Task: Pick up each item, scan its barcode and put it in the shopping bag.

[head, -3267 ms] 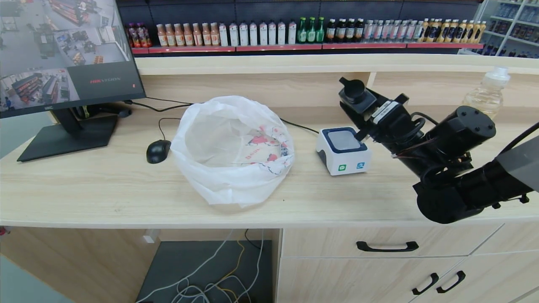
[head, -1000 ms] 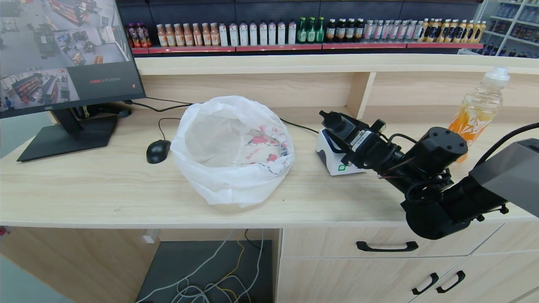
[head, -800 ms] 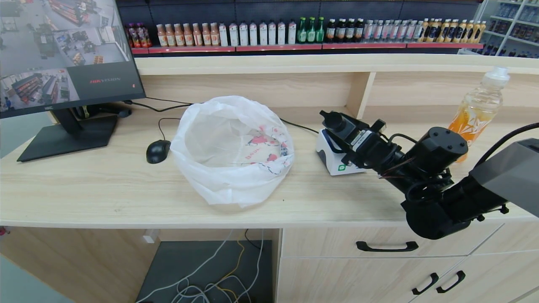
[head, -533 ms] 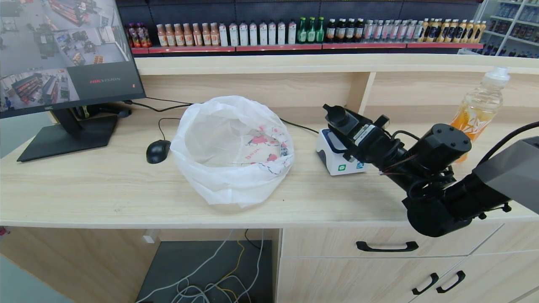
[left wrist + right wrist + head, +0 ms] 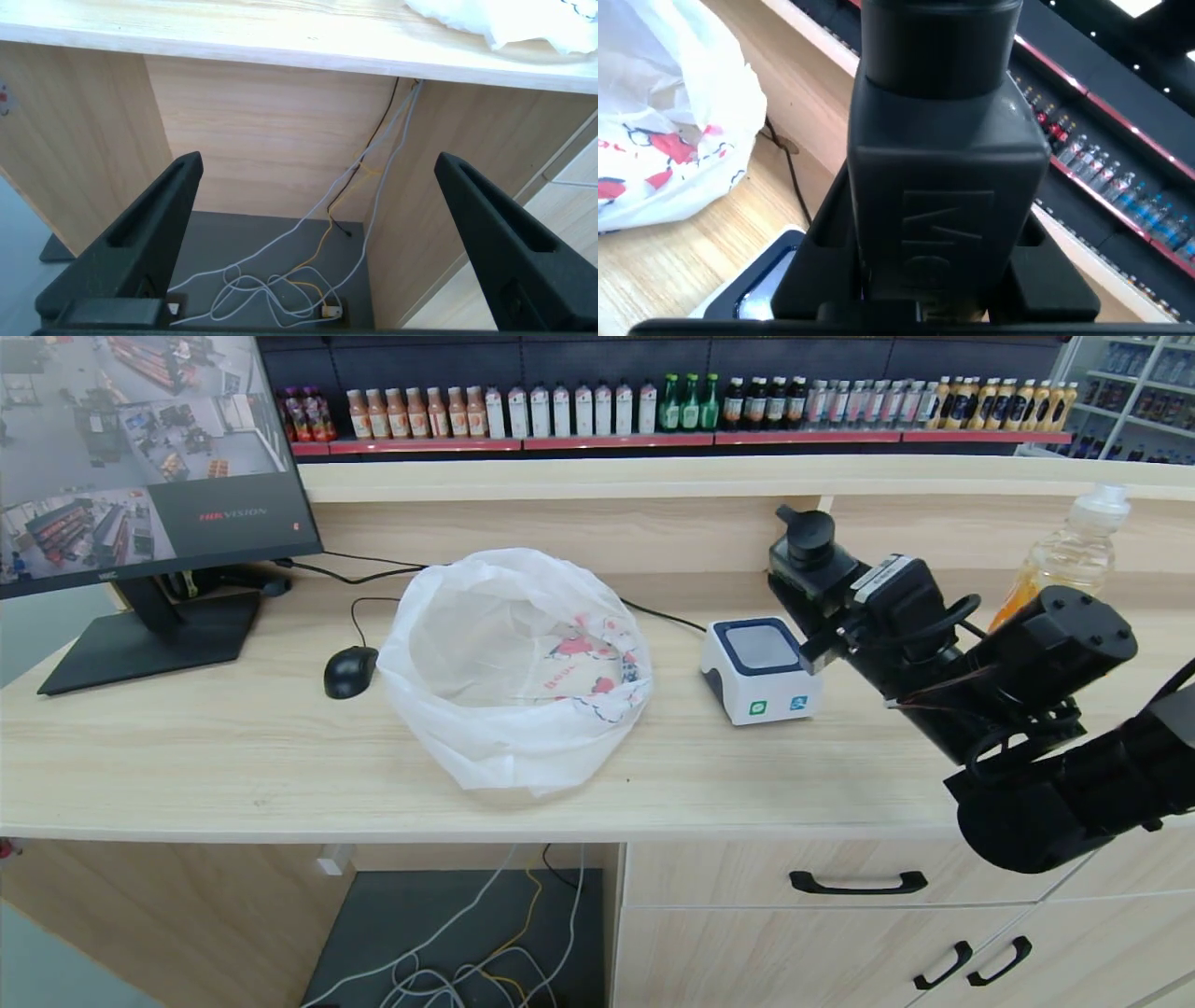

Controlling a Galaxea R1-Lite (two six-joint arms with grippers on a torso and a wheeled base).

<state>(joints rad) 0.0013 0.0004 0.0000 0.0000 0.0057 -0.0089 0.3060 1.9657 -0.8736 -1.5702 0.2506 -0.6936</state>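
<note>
- Pale wood counter [image 5: 233,747] spans our view.
- White shopping bag [image 5: 513,663] sits open near its middle.
- Our right gripper [image 5: 854,602] clasps a black bottle [image 5: 810,546], held up near the scanner [image 5: 761,670], to its right.
- Our left gripper [image 5: 318,163] hangs below the counter edge, fingers spread wide and empty.
- Orange drink bottle [image 5: 1074,555] stands far right.

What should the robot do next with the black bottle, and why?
Probably draw the right gripper further right, away from the scanner: the black bottle it holds has just moved off it and is still on its way clear.
</note>
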